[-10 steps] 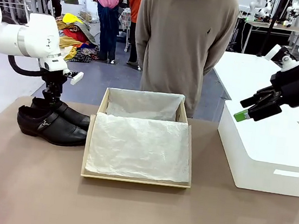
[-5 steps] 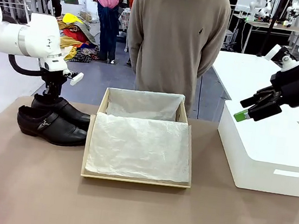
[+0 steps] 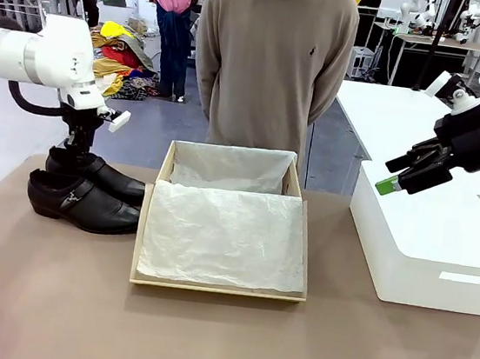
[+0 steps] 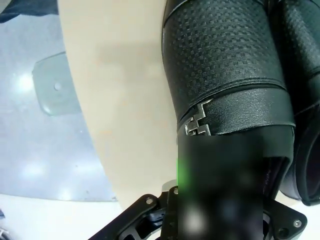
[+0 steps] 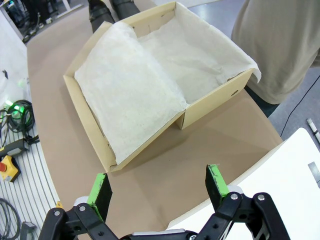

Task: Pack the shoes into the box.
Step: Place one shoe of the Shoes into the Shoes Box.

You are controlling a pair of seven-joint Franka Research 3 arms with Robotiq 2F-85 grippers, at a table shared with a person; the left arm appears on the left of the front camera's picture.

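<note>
Watching from the robot's side, so starting closest to me: the front stretch of the brown table [image 3: 220, 343] is bare. Behind it the tan box [image 3: 137, 246] sits mid-table, wide open, with white tissue paper [image 3: 224, 235] spread across the inside and nothing on top of it. So packing-wise, zero shoes are in. Both shoes [image 3: 90, 189] are on the table just left of the box, side by side with toes pointing toward it. The near shoe [image 3: 80, 201] lies flat with its little buckle showing, its toe just beside the box wall, and nobody's touching it. The far shoe [image 3: 113, 181] is the one getting attention. The left gripper [image 3: 75, 152] comes straight down at its heel end, jaws pinched narrow. In the left wrist view it looks clamped on the rim of that shoe [image 4: 225, 75], right behind the buckle strap, though the finger [image 4: 220, 190] is a blur that close up. I can't tell whether the heel is off the table. Over on the other side the right gripper [image 3: 395, 177] hangs in the air above the big white box [image 3: 429, 246], jaws spread wide with nothing between them. It's well apart from everything it would need. Past the table a person [image 3: 272, 61] stands at the far edge, arms down, not joining in. My read: this is the grab on shoe one. The lift, the carry over to the tissue, the whole second shoe and presumably closing up are all left to do.
</note>
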